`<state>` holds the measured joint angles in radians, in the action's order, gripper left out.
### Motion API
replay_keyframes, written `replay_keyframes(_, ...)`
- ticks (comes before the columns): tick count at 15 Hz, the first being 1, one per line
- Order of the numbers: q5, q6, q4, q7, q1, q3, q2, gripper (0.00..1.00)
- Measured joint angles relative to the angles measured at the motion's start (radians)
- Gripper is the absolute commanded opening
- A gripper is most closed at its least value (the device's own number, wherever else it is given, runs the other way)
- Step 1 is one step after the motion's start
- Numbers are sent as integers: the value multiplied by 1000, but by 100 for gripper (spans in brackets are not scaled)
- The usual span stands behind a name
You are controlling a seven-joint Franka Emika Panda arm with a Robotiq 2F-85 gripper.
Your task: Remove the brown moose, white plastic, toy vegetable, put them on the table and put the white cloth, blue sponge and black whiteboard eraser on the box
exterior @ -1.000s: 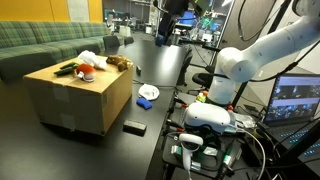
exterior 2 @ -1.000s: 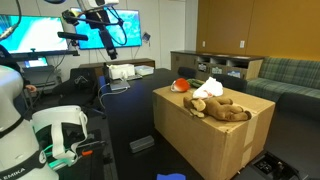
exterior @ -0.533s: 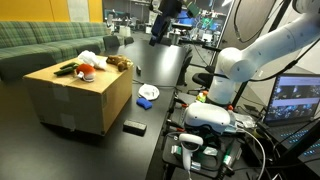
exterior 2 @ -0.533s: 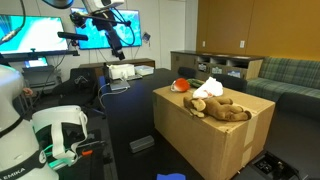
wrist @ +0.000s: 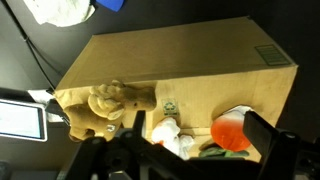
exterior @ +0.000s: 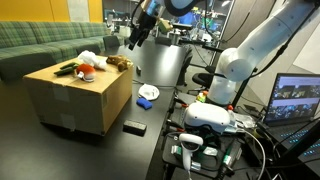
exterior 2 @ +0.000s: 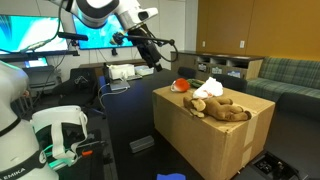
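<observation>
A tan cardboard box (exterior: 70,98) (exterior 2: 215,135) (wrist: 190,55) stands on the black table (exterior: 160,70). On its top lie the brown moose (exterior: 120,62) (exterior 2: 224,109) (wrist: 100,105), the crumpled white plastic (exterior: 90,57) (exterior 2: 208,90) (wrist: 165,136) and the red-orange toy vegetable (exterior: 86,71) (exterior 2: 180,85) (wrist: 230,130). My gripper (exterior: 135,38) (exterior 2: 160,55) (wrist: 200,132) hangs open in the air above and beside the box, holding nothing. The white cloth (exterior: 149,93) (wrist: 60,10) and blue sponge (exterior: 146,103) (wrist: 110,4) lie on the table. The black whiteboard eraser (exterior: 134,127) (exterior 2: 141,144) lies nearer the table's front.
A green sofa (exterior: 40,40) runs behind the box. Monitors (exterior 2: 40,35), cables and a white robot base (exterior: 215,118) crowd the table's side. Wooden shelving (exterior 2: 215,65) stands beyond the box.
The arm has swung from the monitors toward the box and dropped lower. The gripper stays open. Nothing on the box or table has moved.
</observation>
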<state>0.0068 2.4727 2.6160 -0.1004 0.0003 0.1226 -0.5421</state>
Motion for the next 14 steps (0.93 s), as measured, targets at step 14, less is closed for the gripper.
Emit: replay_keyframes(14,-83,294,-317,24,-79,-141,618,100)
